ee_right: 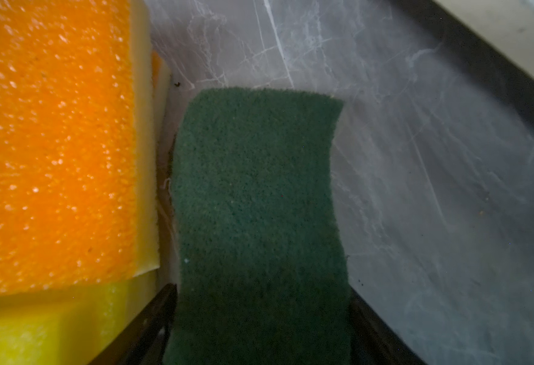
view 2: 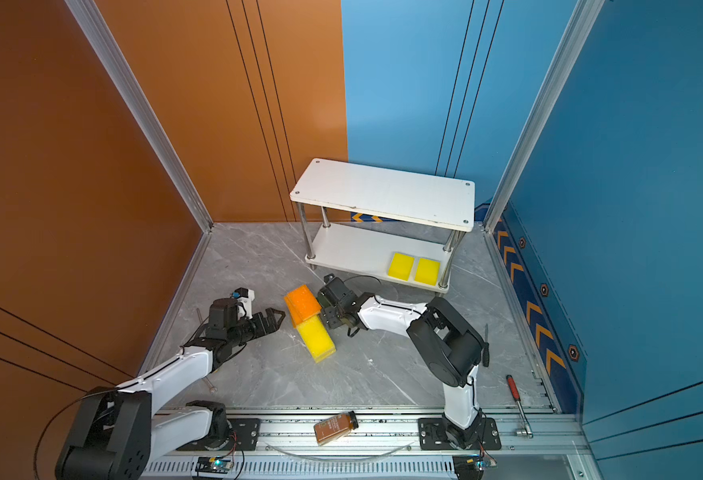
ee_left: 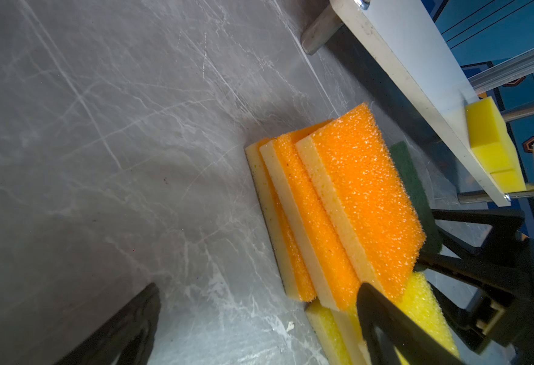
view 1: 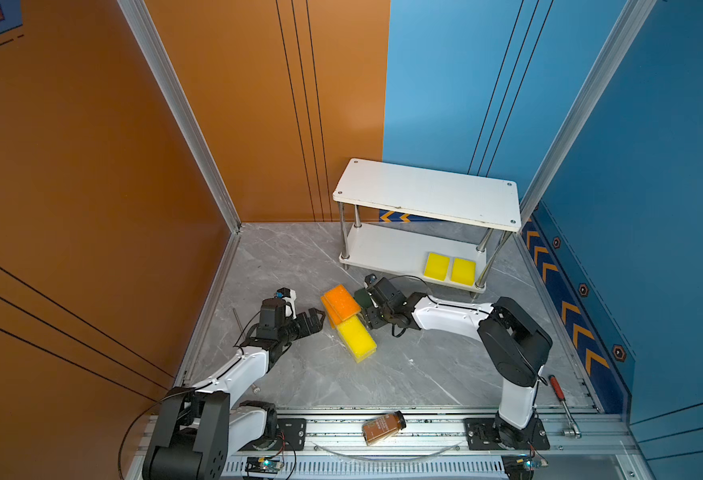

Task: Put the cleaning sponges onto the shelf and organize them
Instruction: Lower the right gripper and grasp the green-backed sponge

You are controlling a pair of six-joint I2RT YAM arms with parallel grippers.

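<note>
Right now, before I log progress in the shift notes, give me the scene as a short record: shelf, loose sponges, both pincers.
shelf: two tiers, top one bare
lower tier: two yellow sponges side by side at its right end in both top views
loose pile: orange-topped sponges stacked, partly over loose yellow sponges, on the floor
left pincer: open, empty, beside the pile
right pincer: fingers flank the green-topped sponge lying on the floor; grip unclear

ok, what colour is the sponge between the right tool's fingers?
Dark green; the sponge shows best in the right wrist view.
</note>
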